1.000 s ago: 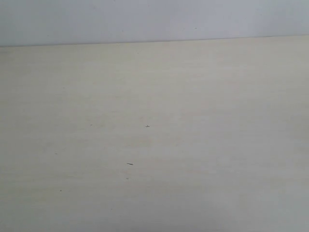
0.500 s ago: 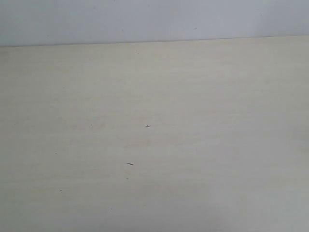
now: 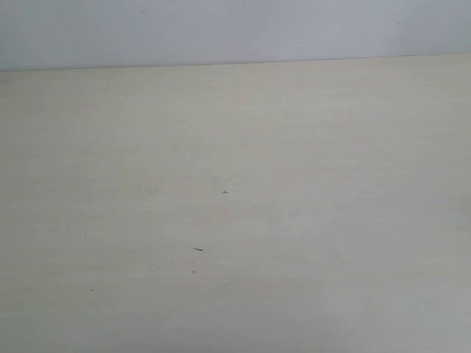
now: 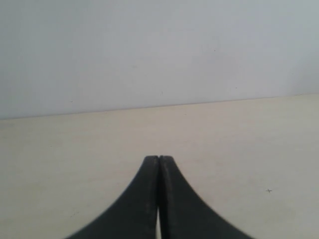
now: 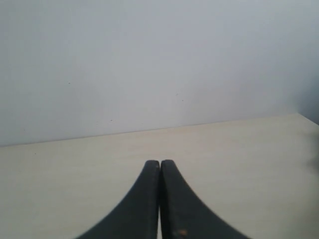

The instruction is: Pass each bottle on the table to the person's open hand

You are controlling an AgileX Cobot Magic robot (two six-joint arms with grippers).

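Observation:
No bottle shows in any view, and no hand is in sight. The pale beige table (image 3: 294, 147) fills the exterior view and neither arm appears in it. In the left wrist view my left gripper (image 4: 159, 158) is shut, its two black fingers pressed together with nothing between them, over the table (image 4: 75, 149). The right wrist view shows my right gripper (image 5: 159, 162) shut in the same way, holding nothing, above the table (image 5: 239, 159).
A white wall (image 3: 221, 29) rises behind the table's far edge (image 3: 235, 63). A few tiny dark specks (image 3: 198, 249) mark the table top. At the far right of the right wrist view the table's corner (image 5: 304, 119) ends against something dark.

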